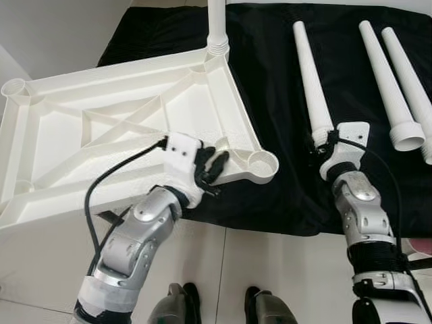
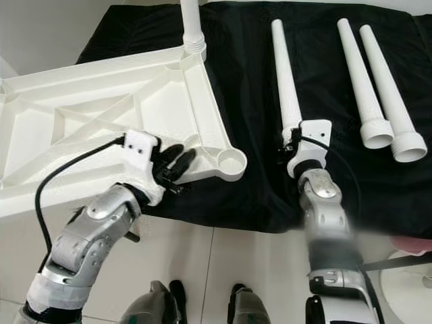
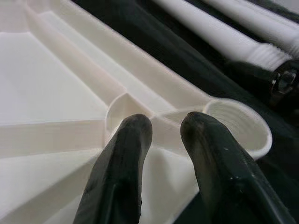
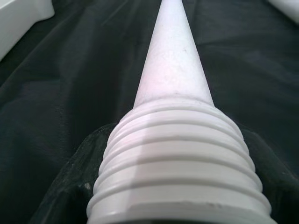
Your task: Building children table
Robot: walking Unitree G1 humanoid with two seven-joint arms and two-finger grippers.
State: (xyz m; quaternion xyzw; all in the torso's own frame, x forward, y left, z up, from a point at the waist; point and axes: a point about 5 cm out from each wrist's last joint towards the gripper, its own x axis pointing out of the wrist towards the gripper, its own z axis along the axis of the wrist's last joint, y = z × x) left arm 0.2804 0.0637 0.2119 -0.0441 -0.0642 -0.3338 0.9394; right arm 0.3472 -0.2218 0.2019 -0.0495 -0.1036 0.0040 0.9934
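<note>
One large white plastic tabletop (image 1: 115, 128) lies upside down, its underside facing up, partly on a black cloth (image 1: 270, 101) and partly overhanging a pale tiled floor (image 1: 270, 270). The underside is smooth, moulded plastic with raised ribs forming a diamond and cross pattern, and a round threaded socket at each corner. The near corner socket (image 1: 261, 163) sits just beyond the left gripper (image 1: 210, 165).

Four white table legs are in sight, all long tapering tubes with a ridged screw thread at the wide end. One leg (image 1: 217, 23) stands upright, already seated in the far corner of the tabletop. A second leg (image 1: 312, 81) lies flat on the cloth, reaching away from the right gripper (image 1: 329, 143). Two more legs (image 1: 388, 81) lie side by side on the cloth, further to the right of that gripper, apart from it, with the rightmost leg (image 1: 412, 77) near the picture's edge.

The left gripper hovers over the tabletop edge beside the near socket; its two black fingers (image 3: 121, 177) are a little apart, with nothing between them. The right gripper is at the threaded end of the second leg; in the right wrist view the thread (image 4: 177, 158) sits right between the dark fingers, which look closed around it

The black cloth is soft and slightly creased
</note>
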